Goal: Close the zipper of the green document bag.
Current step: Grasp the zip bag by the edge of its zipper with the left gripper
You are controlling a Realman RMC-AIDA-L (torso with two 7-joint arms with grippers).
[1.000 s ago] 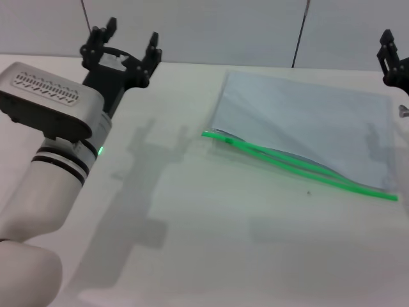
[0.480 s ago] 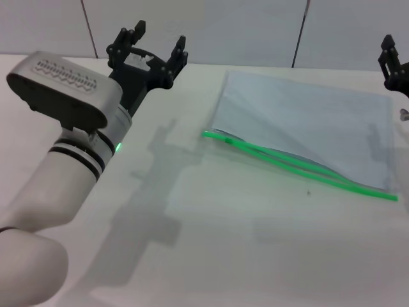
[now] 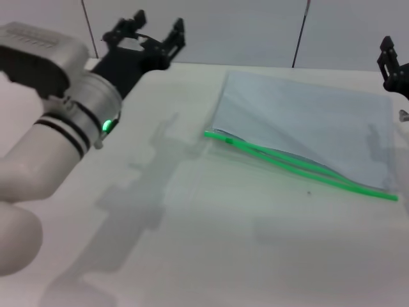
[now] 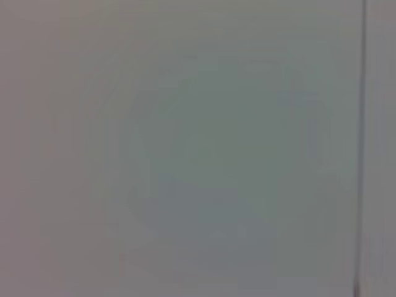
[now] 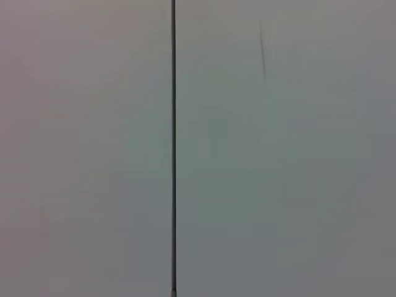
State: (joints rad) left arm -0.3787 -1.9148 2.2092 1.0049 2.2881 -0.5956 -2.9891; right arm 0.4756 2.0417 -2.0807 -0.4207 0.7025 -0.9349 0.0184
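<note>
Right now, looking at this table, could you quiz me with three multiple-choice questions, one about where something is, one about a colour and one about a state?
1. Where does the flat translucent blue-grey plastic document bag lie?
A. on the robot's right of the table
B. under the left end effector
C. off the table

2. What colour is the thin plastic zipper strip along its near edge?
A. red
B. bright green
C. black

3. What state is the zipper in?
A. shut along its whole length
C. torn off
B. partly open

Answers: 1 A, the bag lies right of centre, away from the left end effector. 2 B, the strip shows bright green. 3 B, its two green tracks run apart in the middle.
</note>
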